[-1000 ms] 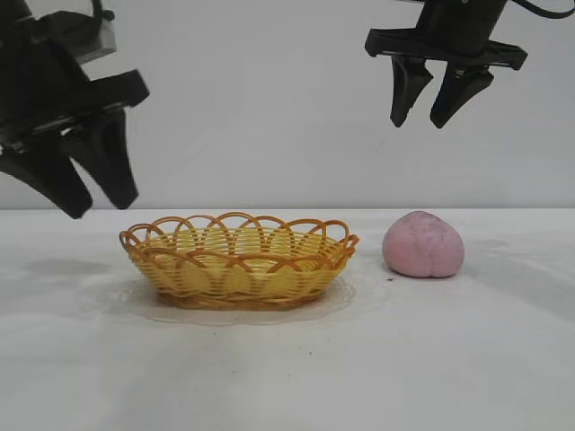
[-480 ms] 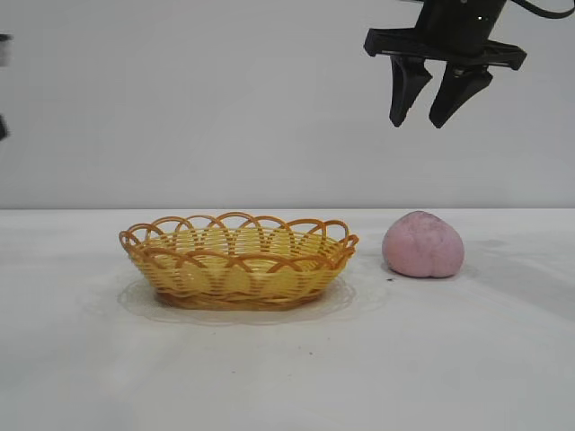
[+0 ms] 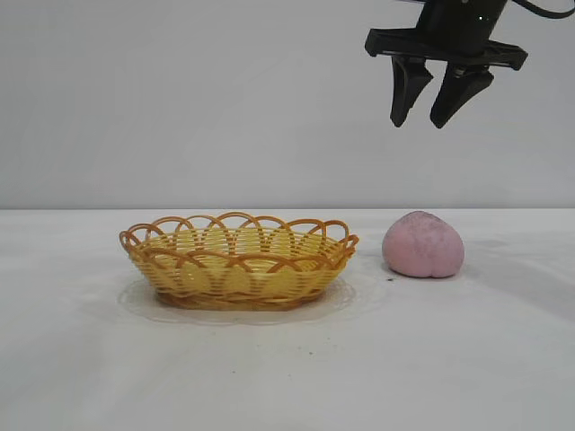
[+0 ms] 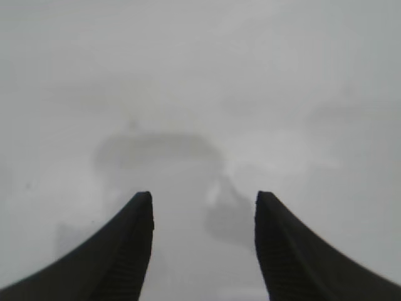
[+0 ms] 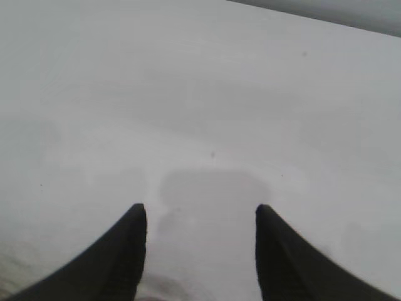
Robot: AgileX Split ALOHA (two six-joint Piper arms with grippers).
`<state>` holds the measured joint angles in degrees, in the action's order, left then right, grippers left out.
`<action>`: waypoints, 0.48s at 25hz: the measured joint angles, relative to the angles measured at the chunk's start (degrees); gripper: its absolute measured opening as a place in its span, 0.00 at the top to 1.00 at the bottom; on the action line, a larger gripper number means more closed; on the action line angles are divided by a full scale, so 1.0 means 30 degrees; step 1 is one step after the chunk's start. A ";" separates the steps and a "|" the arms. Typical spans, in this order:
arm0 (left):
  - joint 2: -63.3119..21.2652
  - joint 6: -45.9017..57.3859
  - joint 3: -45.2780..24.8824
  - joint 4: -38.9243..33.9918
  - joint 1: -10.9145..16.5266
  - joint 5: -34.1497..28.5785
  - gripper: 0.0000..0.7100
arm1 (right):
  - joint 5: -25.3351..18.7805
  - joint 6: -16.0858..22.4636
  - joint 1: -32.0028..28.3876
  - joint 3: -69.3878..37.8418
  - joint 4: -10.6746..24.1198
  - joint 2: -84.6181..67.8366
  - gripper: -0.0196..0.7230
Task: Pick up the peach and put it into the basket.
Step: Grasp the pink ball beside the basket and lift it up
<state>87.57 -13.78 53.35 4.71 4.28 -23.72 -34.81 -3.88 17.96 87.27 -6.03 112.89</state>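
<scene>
The dusty-pink peach (image 3: 423, 244) rests on the white table to the right of the yellow-orange woven basket (image 3: 238, 260), a small gap between them. High above the peach hangs my right gripper (image 3: 418, 121), open and empty, fingers pointing down. In its wrist view the right gripper (image 5: 200, 210) shows only bare table between its fingers. My left gripper (image 4: 203, 199) is out of the exterior view; its wrist view shows it open over blank table, holding nothing. The basket holds nothing.
The white table (image 3: 287, 368) stretches wide in front of the basket and peach. A plain grey wall stands behind.
The left arm, at the upper left a second ago, has swung out of the exterior view to the left. The right gripper, peach and basket have stayed put.
</scene>
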 joint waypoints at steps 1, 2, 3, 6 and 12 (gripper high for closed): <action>-0.0826 0.0000 -0.0036 0.0000 0.0000 -0.0290 0.55 | -0.0012 0.0000 0.0000 0.0000 0.0000 0.0000 0.53; -0.1878 0.0009 -0.0036 0.0000 0.0000 -0.0608 0.55 | -0.0012 0.0000 0.0000 0.0000 0.0000 0.0000 0.53; -0.2976 0.0040 -0.0036 0.0000 0.0000 -0.0975 0.55 | -0.0048 0.0000 0.0000 0.0000 0.0000 0.0000 0.53; -0.6059 0.0040 -0.0036 0.0000 0.0000 -0.3253 0.55 | -0.0058 0.0000 0.0000 0.0000 0.0000 0.0000 0.53; -1.1445 0.1670 -0.0187 -0.1158 0.0000 -0.8595 0.55 | -0.0288 0.0000 0.0000 0.0000 -0.0321 0.0000 0.53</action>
<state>53.23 -8.77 52.79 1.23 4.28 -49.50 -35.67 -3.88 17.96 87.27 -6.99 112.89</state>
